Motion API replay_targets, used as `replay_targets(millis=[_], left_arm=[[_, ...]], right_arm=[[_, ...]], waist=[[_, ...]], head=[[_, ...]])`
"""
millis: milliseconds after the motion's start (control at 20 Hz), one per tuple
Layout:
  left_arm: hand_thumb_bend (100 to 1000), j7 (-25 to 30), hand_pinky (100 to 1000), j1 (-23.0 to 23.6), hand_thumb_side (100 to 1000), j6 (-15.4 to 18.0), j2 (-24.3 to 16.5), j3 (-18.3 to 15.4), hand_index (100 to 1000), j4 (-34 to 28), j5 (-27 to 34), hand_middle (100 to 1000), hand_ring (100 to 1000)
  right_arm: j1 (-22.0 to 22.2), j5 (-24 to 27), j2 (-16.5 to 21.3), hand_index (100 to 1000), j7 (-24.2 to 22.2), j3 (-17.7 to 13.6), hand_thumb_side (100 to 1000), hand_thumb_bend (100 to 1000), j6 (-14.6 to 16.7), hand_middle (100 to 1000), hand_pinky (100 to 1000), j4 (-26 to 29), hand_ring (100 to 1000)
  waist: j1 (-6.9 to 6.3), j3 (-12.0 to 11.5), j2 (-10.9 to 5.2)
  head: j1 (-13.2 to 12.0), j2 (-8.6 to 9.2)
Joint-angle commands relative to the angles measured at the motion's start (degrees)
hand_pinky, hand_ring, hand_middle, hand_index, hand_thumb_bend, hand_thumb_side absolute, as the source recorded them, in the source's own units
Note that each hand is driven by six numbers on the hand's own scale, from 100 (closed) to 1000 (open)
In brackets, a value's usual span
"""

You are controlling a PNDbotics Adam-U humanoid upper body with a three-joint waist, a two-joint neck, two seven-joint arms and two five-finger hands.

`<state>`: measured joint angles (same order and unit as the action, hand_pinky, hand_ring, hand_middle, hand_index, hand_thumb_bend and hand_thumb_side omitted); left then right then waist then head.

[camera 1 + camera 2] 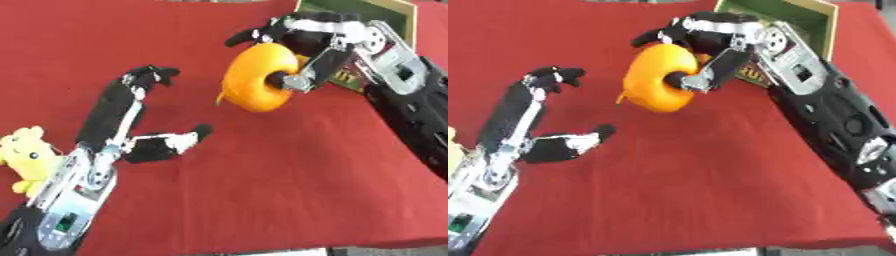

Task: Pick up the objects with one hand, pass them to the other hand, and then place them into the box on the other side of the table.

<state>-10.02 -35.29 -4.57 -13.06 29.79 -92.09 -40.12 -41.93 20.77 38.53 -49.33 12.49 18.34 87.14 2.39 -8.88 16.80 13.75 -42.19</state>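
Your right robot hand [302, 47] pinches the round orange toy [256, 77] beside the green box [372, 12], left robot hand [140, 120] spread over the red surface [262, 175] near a yellow plush [26, 155].

A robot test bench: red-clothed table [262, 190], soft toy [26, 155] and box [367, 15] as props

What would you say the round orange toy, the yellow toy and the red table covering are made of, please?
The round orange toy looks like smooth matte plastic or foam: even colour, soft sheen, rounded; uncertain which. The yellow toy looks like plush fabric, with a fuzzy outline and stitched-looking face. The red table covering seems a matte cloth, showing no glare.
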Motion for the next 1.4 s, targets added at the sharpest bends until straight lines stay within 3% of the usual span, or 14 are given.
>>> replay_targets(millis=[50, 350, 700, 1050, 1400], left_arm=[[610, -0.35, 651, 0.34, 619, -1.59, -1.91, -1.75, 826, -3.28, 1.05, 615, 720], [607, -0.39, 648, 1.9, 609, -3.63, -3.65, -3.5, 820, -7.4, 1.55, 612, 717], [606, 0.68, 647, 3.08, 613, -5.24, -5.44, -4.84, 816, -12.46, 2.21, 611, 715], [612, 2.55, 648, 3.6, 611, -6.32, -7.2, -5.43, 810, -16.96, 2.36, 612, 714], [608, 3.35, 647, 3.84, 612, -6.91, -8.19, -5.96, 807, -20.39, 3.08, 612, 714]], right_arm=[[-0.04, 3.4, 4.2, 458, -2.64, -4.54, 128, 100, 2.2, 292, 863, -0.23, 1000], [1.63, 10.7, 9.28, 468, -2.64, -12.32, 115, 100, 0.28, 301, 863, -3.78, 1000], [2.42, 13.56, 14.52, 474, -1.08, -18.65, 117, 100, 1.46, 304, 861, -13.99, 1000], [3.34, 13.23, 19.58, 476, 4.89, -21.4, 100, 100, 6.2, 307, 855, -23.39, 1000], [3.74, 9.83, 22.97, 479, 12.51, -22.87, 100, 100, 13.52, 312, 847, -33.35, 1000]], waist=[[-0.21, 0.37, -1.86], [-0.52, 0.91, -2.2], [-1.02, 0.67, -1.94], [-1.17, -0.47, -1.05], [-0.84, -2.59, 0.08]], head=[[0.39, 0.26], [0.79, 1.12], [3.26, 3.17], [4.37, 5.13], [6.73, 6.41]])
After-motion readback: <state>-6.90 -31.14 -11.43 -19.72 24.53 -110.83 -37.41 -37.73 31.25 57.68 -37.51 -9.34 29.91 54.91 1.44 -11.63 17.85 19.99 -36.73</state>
